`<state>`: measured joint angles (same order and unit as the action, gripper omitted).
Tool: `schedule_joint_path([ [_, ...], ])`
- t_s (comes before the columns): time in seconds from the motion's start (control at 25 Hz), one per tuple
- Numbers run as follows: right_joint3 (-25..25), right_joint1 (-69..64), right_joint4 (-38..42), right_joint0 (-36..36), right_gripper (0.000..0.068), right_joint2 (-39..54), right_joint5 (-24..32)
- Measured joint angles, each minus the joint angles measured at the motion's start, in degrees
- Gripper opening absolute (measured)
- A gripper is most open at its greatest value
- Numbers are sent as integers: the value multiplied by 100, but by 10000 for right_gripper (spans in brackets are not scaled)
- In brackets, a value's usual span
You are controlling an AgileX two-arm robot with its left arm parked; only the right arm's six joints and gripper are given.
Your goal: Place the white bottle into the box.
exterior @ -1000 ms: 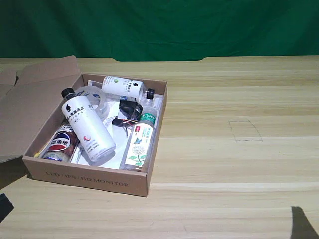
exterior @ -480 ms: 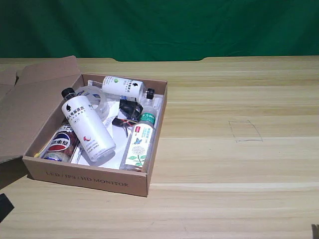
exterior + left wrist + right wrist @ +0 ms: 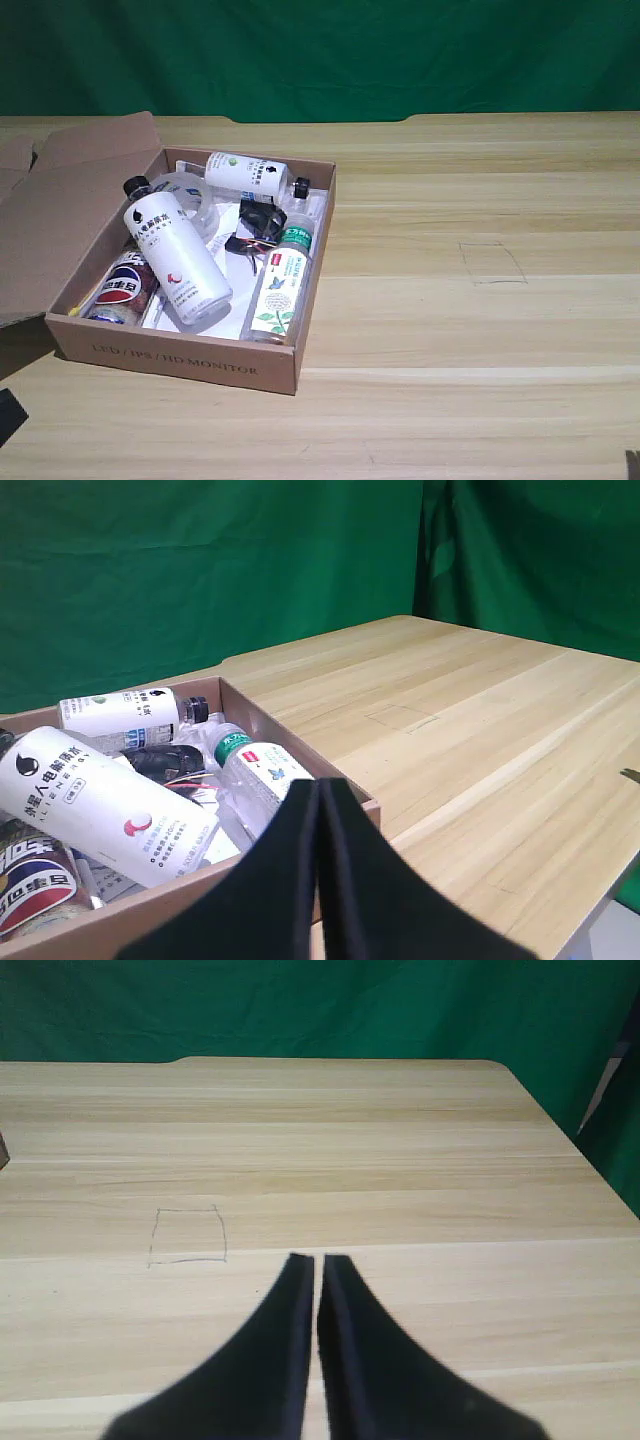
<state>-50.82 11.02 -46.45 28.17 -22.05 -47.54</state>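
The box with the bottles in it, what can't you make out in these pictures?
- Box floor, exterior view: mostly covered by the white bottle and other items.
- Cola bottle: partly hidden behind the box's front wall.
- Box's near side, left wrist view: blocked by the parked gripper.
- Right wrist view: box outside the frame.

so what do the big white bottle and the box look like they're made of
The white bottle looks like opaque plastic with a smooth, slightly glossy skin: light catches along its side, and it has a black cap. The box looks like plain brown cardboard, matte, with a folded flap and faint printed lettering on its front.
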Motion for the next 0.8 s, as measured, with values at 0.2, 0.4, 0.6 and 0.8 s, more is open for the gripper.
schedule_joint_path([
  [0.2, 7, 0, 2, -268, 4, 0, 0],
  [0.4, 53, -146, 810, -1478, 4, 167, -103],
  [0.6, -220, -412, 3434, -2804, 4, 1090, -127],
  [0.8, -294, -831, 3946, -3268, 4, 1855, -452],
])
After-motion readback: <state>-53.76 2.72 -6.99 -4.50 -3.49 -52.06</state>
